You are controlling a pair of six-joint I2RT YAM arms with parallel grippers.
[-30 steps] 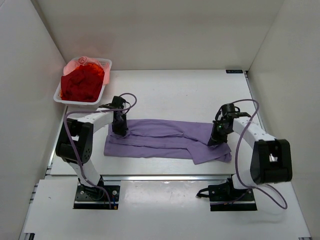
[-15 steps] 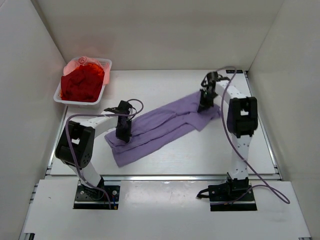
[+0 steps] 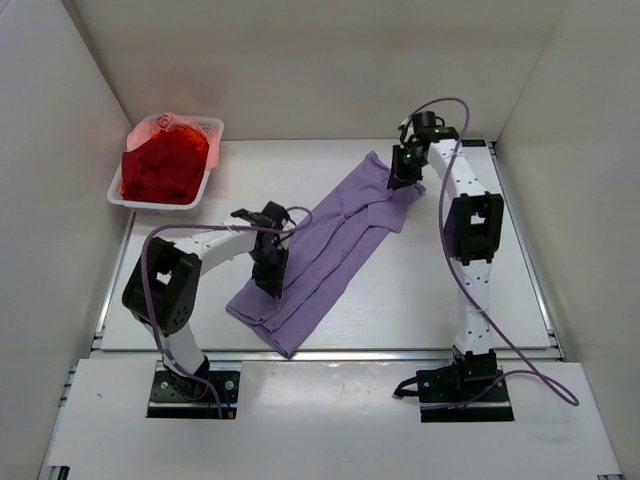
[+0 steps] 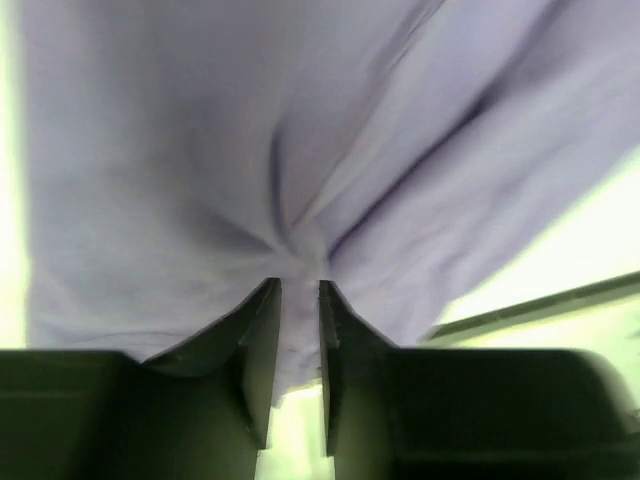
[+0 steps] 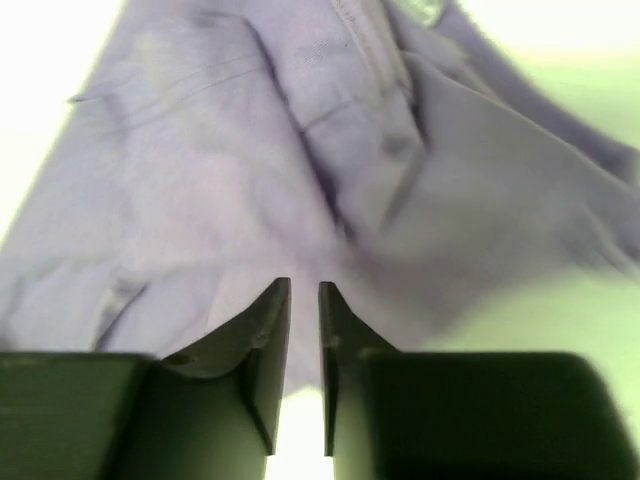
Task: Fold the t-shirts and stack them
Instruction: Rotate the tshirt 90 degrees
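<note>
Left tool (image 4: 299, 290) tip-deep in purple t-shirt (image 4: 200, 150)

Purple tee (image 3: 330, 245) lies diag. on table (image 3: 420, 300) (red clothes (image 3: 160, 170) in tray (image 3: 214, 135)).

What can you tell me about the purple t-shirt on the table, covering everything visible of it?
The purple t-shirt is thin, soft-looking lilac fabric, folded into a long, wrinkled strip. It lies on the white table, running diagonally from the far right toward the near left-centre. The neckline, with seams and a small label, is at the far end, where the right gripper is opening. The left gripper has let go of its near part, and creases fan out from there. Nothing else touches it.
</note>
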